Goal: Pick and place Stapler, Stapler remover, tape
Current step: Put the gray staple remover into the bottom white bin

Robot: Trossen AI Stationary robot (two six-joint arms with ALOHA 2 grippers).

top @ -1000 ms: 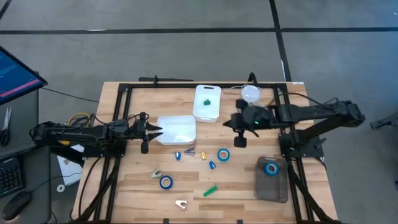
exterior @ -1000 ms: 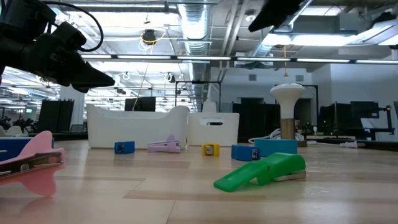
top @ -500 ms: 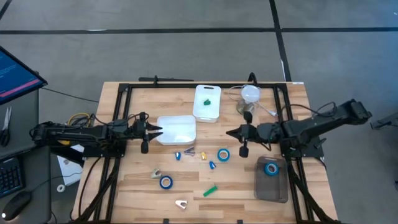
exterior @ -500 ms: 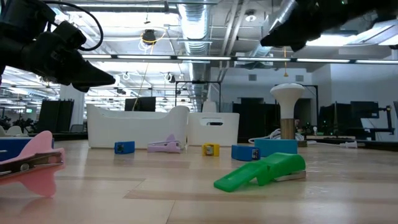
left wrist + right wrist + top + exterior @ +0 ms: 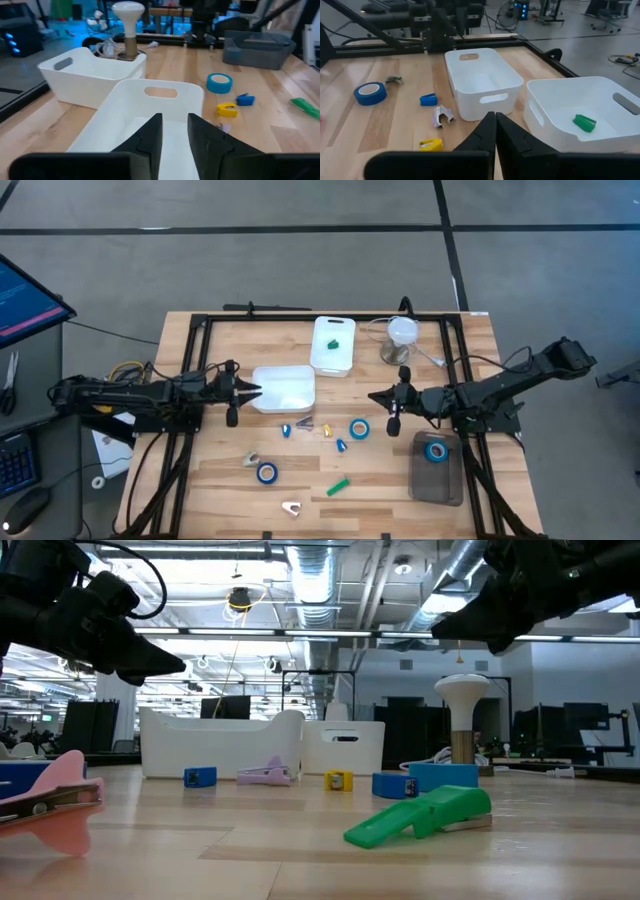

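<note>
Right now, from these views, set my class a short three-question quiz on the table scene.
1. True or false: the right gripper is shut and empty.
2. How many blue tape rolls lie in the grey tray? A none, B one, C two.
3. Fill in: the left gripper hovers open at the edge of a white ____.
Key: 1 true; 2 B; 3 tub.

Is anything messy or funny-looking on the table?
Nothing is spilled or broken. Small things lie scattered loose on the table. One blue tape roll already sits in the grey tray, and a green stapler lies in the far white tub.
</note>
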